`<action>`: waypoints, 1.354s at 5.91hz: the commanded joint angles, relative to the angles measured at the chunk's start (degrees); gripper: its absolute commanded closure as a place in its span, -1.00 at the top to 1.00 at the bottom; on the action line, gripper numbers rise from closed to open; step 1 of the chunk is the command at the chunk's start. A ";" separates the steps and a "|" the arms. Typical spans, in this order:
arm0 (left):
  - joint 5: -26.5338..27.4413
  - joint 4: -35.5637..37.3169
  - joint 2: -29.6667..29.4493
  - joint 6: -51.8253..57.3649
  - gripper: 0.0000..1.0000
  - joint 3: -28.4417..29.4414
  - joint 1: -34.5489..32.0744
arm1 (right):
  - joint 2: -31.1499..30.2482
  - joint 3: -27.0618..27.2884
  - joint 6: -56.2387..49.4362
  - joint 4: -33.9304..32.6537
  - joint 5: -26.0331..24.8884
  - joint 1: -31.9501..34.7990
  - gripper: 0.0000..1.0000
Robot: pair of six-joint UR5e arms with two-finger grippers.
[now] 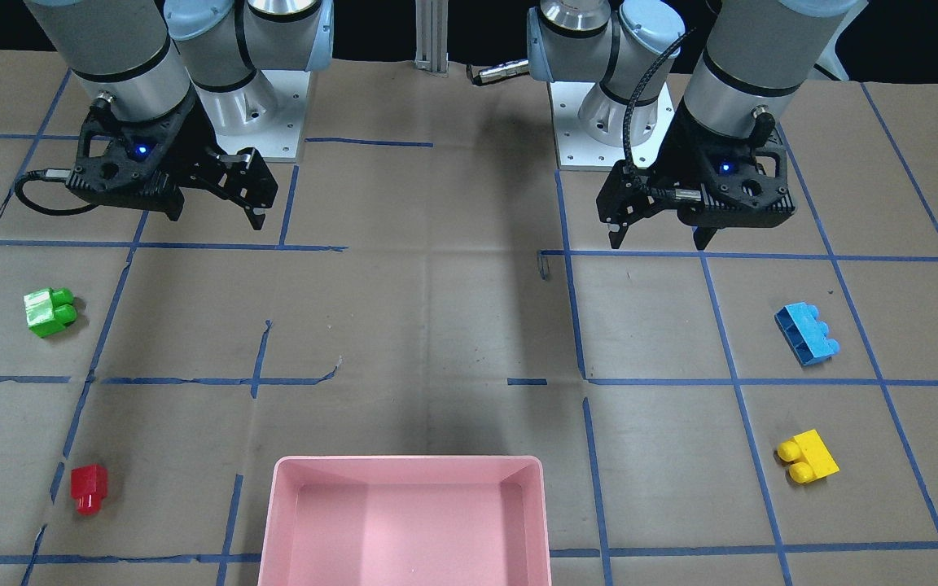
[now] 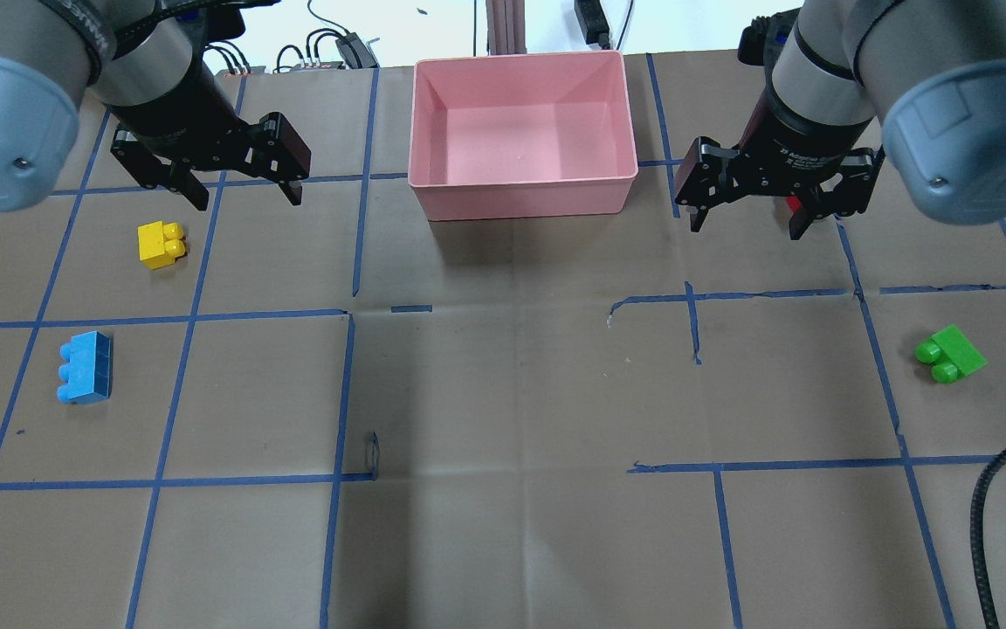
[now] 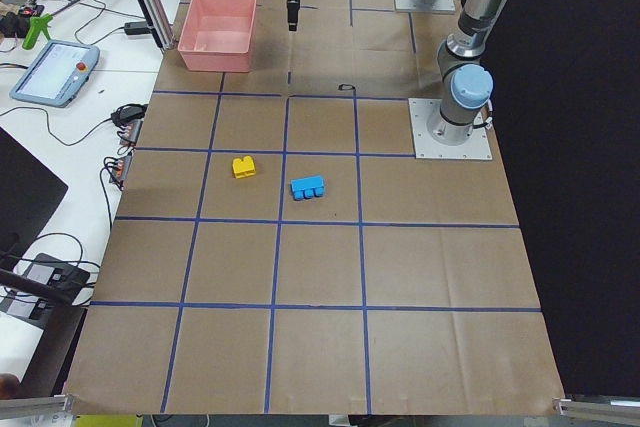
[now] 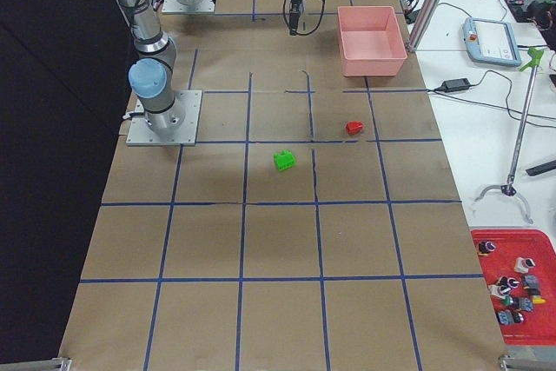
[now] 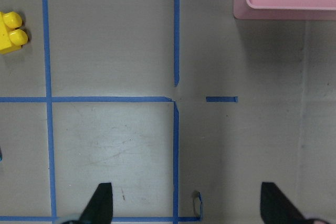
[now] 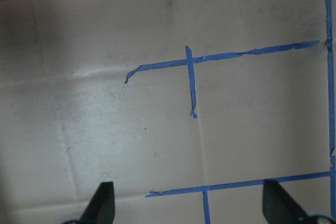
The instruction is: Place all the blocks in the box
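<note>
Against the far table (image 2: 503, 393) edge sits the box (image 2: 520, 188), yellow block (image 2: 161, 244) and blue block (image 2: 86, 367) well left, green block (image 2: 951, 353) and red block (image 1: 89, 488) right; left gripper (image 2: 249, 201) and right gripper (image 2: 744, 229) gape wide, empty.

table (image 2: 503, 542): brown paper, blue tape grid (image 5: 176, 24) | side bench (image 3: 85, 132): white, cables

The light comes from overhead, even and soft. In the front view a broad, dim band of shadow runs down the middle of the brown table (image 1: 436, 325), from 12 o'clock to the pink box (image 1: 408, 462). The green brick (image 1: 50, 312) has washed-out glare on one side. In the overhead view the strip at 12 o'clock is blown white. Both wrist views are greyer, with the fingertips (image 5: 102, 203) at 6 o'clock soft-edged, and the right one shows a pale sheen at 9 o'clock.
</note>
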 commanded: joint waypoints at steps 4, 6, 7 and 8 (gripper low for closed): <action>-0.01 0.00 0.01 0.00 0.97 -0.08 -0.09 | 0.09 0.09 -0.08 0.14 0.00 0.00 1.00; 0.08 -0.09 0.53 0.09 0.97 -0.26 0.00 | 0.09 0.09 -0.08 0.14 -0.09 0.00 1.00; 0.34 0.70 0.71 0.09 0.97 -0.43 0.43 | 0.09 0.09 0.01 -0.04 0.00 0.00 1.00; 0.43 0.27 1.23 0.09 0.97 -0.78 5.05 | 0.09 0.09 0.01 -0.13 0.00 0.00 1.00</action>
